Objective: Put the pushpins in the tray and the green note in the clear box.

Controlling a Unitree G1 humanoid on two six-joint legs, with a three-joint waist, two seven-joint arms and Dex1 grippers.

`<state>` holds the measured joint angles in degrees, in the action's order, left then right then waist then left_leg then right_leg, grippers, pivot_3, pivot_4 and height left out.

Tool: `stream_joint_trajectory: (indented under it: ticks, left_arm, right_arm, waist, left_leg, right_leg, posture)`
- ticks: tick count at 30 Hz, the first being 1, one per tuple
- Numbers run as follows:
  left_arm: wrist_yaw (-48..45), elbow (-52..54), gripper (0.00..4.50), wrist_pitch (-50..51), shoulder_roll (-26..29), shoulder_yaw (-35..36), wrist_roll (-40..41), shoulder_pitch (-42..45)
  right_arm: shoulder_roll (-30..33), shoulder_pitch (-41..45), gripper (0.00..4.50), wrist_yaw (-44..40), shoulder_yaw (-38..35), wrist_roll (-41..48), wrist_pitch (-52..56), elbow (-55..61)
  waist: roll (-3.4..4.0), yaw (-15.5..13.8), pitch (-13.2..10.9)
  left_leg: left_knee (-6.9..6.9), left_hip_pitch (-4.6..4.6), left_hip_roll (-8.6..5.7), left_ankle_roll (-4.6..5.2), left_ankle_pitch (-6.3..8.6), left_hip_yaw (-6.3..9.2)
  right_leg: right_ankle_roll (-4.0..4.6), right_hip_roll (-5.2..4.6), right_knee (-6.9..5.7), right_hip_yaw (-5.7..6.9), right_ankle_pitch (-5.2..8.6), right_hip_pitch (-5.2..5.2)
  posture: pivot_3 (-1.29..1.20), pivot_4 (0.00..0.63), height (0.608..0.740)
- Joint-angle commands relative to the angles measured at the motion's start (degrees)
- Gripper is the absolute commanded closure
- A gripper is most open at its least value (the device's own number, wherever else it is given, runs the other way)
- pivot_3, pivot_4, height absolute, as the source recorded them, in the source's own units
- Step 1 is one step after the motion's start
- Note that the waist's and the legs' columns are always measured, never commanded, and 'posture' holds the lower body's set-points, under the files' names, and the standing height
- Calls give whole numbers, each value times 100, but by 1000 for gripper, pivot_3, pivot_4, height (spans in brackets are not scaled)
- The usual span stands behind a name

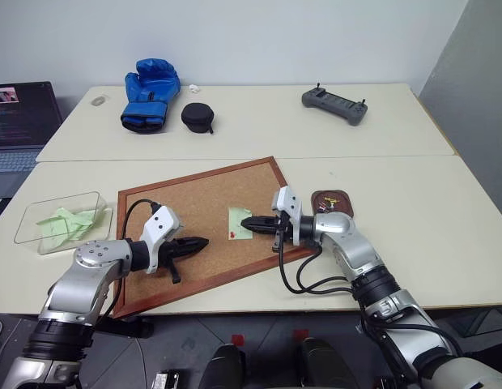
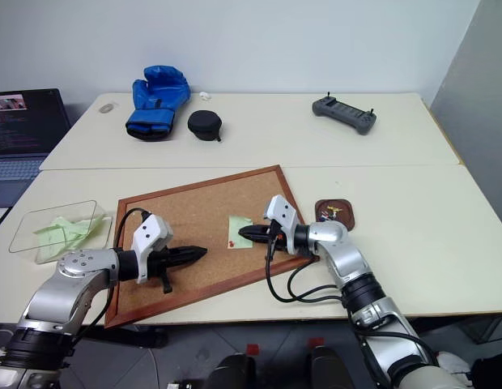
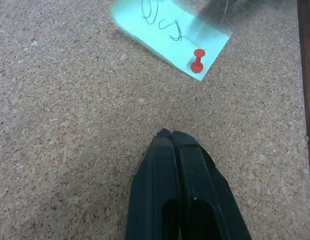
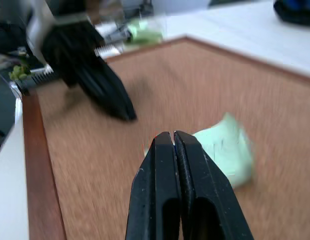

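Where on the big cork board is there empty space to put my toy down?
The cork board is bare between its far corner and the green note. It is crowded where the left gripper and right gripper hover beside the note.

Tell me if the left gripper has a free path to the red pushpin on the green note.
Probably yes: bare cork board lies between the shut left gripper and the red pushpin, though the right gripper is near the green note.
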<state>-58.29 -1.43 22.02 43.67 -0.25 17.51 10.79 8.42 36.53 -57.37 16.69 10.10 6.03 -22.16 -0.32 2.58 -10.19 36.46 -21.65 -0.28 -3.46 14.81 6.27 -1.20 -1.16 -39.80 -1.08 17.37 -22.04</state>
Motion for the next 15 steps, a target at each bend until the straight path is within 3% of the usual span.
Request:
stream_joint_trajectory:
  ticks: [1, 8, 15]
  left_arm:
    - [-26, -219, 4500, 150, 35, -254, -228, -172]
    - [-19, -180, 4500, 175, 43, -256, -224, -180]
    - [-5, -102, 4500, 227, 64, -244, -193, -239]
  right_arm:
    - [29, 30, 4488, 12, -121, 69, 69, 258]
    - [339, -5, 4488, 438, -426, 10, 235, 677]
    - [1360, -519, 4488, 1489, -1297, -267, 1002, 1817]
  waist:
    - [0, 0, 0]
    - [0, -5, 0]
    - [0, -40, 0]
  left_leg:
    - [0, 0, 0, 0, 0, -1]
    - [0, 0, 0, 0, 0, -1]
    - [-6, -6, -1, 0, 0, -4]
  right_leg:
    - [0, 0, 0, -1, 0, 0]
    - [0, 0, 0, -1, 0, -1]
    - [0, -2, 11, -3, 0, -1]
  posture:
    - [0, 150, 740]
    - [0, 150, 740]
    - [0, 150, 740]
